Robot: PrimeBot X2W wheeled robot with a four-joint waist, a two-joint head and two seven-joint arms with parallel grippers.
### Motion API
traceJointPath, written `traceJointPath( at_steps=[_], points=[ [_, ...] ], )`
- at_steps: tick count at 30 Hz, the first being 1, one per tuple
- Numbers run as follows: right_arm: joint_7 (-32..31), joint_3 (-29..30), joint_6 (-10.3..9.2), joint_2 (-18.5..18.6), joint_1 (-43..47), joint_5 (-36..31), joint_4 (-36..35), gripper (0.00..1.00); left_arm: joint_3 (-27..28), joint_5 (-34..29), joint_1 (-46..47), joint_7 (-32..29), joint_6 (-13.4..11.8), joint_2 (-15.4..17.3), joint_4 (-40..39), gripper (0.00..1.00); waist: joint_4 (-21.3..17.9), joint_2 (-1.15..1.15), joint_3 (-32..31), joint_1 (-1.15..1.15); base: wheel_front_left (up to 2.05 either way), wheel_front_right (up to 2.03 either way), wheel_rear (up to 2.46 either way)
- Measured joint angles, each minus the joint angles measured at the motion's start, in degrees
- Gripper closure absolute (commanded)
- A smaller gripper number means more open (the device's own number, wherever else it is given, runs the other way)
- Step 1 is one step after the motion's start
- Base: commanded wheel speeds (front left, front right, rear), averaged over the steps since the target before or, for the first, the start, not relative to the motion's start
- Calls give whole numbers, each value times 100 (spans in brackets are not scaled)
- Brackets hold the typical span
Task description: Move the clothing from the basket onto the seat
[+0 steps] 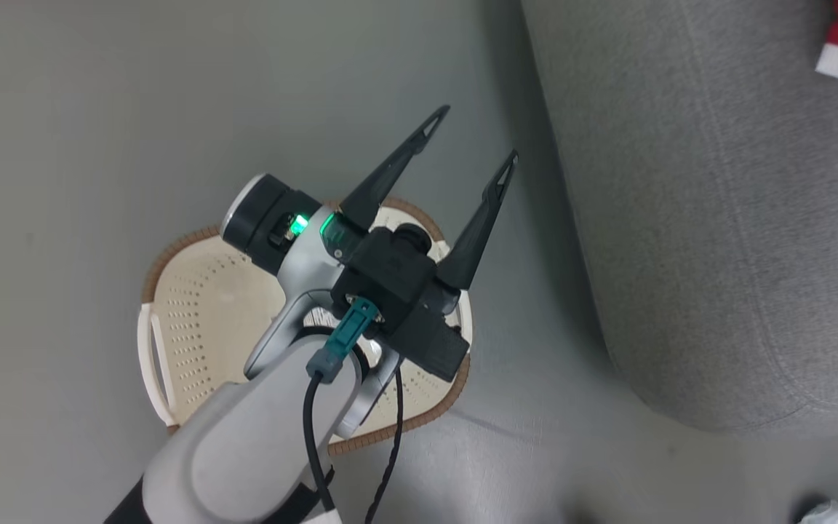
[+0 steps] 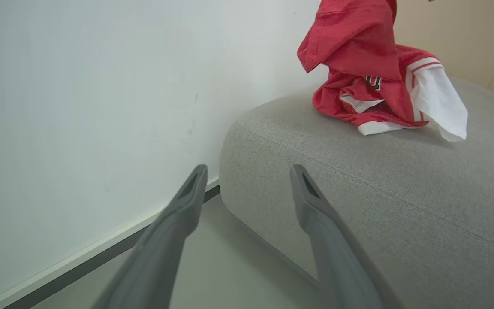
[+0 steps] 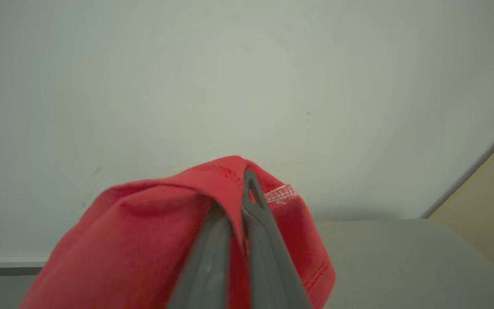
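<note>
Left end effector [image 1: 479,132] hangs released over the basket [image 1: 164,256], its two long dark fingers spread wide with nothing between them. They point toward the rounded end of the seat [image 1: 717,218]. Its pale forearm [image 1: 244,444] crosses the basket from the lower edge of the head view, with a black cable [image 1: 310,422] running along it.

The basket stands on the grey floor [image 1: 99,109] near the seat's end and apart from it. Where the arm does not cover it, its cream perforated inside shows as bare plastic, with the brown woven-look rim around it.

In the left wrist view the same open fingers frame the corner of the seat, with a pale wall [image 2: 79,107] behind.

Right end effector [image 3: 234,189] is clenched on a fold of the clothing [image 3: 165,231]. Red fabric drapes over the closed fingers, so one fingertip shows while the other lies under the cloth.

The left wrist view shows the clothing [image 2: 358,86] on top of the seat, toward its far side. A crumpled red heap with white trim and a white sleeve rests on the grey upholstery. One red part is drawn up from the heap into a peak that runs off the top edge.

In the head view, a bit of red and white cloth shows at the upper right corner, on the seat.
</note>
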State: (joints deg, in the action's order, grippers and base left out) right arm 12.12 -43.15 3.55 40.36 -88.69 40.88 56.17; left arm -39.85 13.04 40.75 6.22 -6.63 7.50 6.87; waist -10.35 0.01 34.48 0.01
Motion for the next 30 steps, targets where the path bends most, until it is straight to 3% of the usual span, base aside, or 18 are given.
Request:
traceJointPath(
  at_steps=[5,13,14,15,16,30],
  points=[
    [62,-15,71,-485,522,202,301,100,3,-60,145,-59,-1,26,55,0,-25,1,368,0,0,0,0],
    [162,-75,199,-681,737,204,543,100,44,-163,220,-60,-2,102,225,0,-149,0,612,0,0,0,0],
    [167,-75,210,-731,737,204,542,80,58,-163,220,-58,-3,120,253,0,-173,0,609,0,0,0,0],
    [185,-89,232,-759,738,203,539,49,67,-163,220,-58,-14,130,285,0,-194,0,600,0,0,0,0],
    [209,-114,253,-777,745,193,537,0,76,-163,220,-58,-23,135,320,0,-212,0,585,0,0,0,0],
    [219,-248,335,-1063,1499,147,480,0,269,154,-7,247,-43,14,835,0,-385,-1,-40,-2,0,0,0]
  ],
)
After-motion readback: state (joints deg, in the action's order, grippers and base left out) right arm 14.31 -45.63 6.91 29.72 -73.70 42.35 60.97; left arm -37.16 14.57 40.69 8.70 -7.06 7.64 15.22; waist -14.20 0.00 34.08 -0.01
